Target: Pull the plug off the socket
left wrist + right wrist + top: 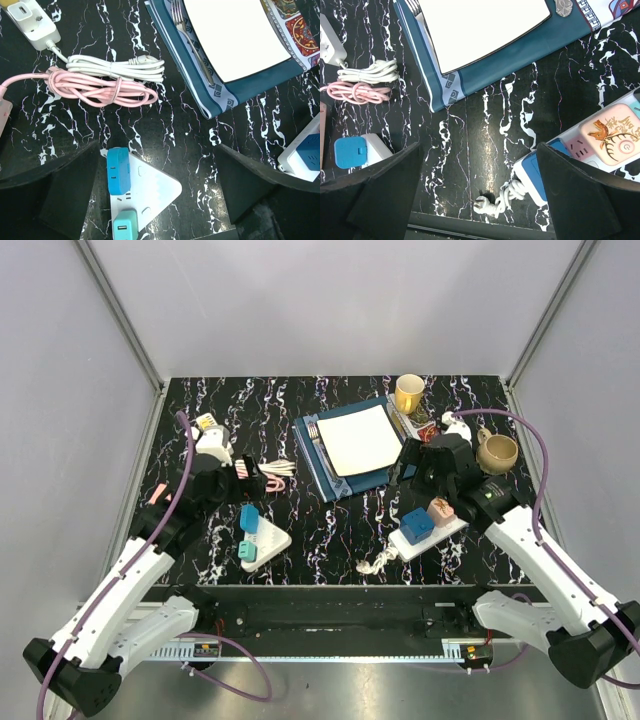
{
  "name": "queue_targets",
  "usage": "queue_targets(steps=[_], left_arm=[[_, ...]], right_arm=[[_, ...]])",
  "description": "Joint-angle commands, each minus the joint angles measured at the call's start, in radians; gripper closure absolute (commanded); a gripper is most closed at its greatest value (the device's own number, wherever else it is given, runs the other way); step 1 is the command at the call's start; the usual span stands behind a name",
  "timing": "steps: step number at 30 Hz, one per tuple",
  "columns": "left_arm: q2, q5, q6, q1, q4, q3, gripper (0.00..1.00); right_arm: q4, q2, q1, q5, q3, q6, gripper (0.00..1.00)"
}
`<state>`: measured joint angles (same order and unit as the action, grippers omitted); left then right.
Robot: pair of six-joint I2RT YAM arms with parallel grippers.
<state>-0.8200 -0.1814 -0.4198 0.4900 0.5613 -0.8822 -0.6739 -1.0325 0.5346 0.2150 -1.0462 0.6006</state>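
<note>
A white triangular socket (pixel 272 538) lies left of centre with a blue plug (pixel 249 518) and a teal plug (pixel 247 552) in it. In the left wrist view the socket (pixel 152 190) lies between and below my open left gripper (pixel 157 167), with the blue plug (pixel 118 170) near the left finger. A white power strip (pixel 432 535) at the right carries a blue plug (pixel 417 525) and a pink plug (pixel 441 510). My right gripper (pixel 479 165) is open and empty above bare table. The strip's blue plug (pixel 536 169) is beside its right finger.
A white plate (pixel 358 438) and a fork (pixel 192 40) lie on a blue placemat (pixel 335 475). A yellow cup (pixel 409 393) and a tan mug (pixel 497 451) stand at the back right. Coiled white and pink cables (pixel 278 470) and a white charger (pixel 212 445) lie at the left. The strip's bundled cord (pixel 378 561) is near the front edge.
</note>
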Motion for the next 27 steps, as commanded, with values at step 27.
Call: queue_targets(steps=[27], left_arm=[[-0.137, 0.41, -0.027, -0.364, 0.193, 0.045, 0.15]], right_arm=[[0.552, -0.541, 0.268, -0.626, -0.038, 0.26, 0.29]])
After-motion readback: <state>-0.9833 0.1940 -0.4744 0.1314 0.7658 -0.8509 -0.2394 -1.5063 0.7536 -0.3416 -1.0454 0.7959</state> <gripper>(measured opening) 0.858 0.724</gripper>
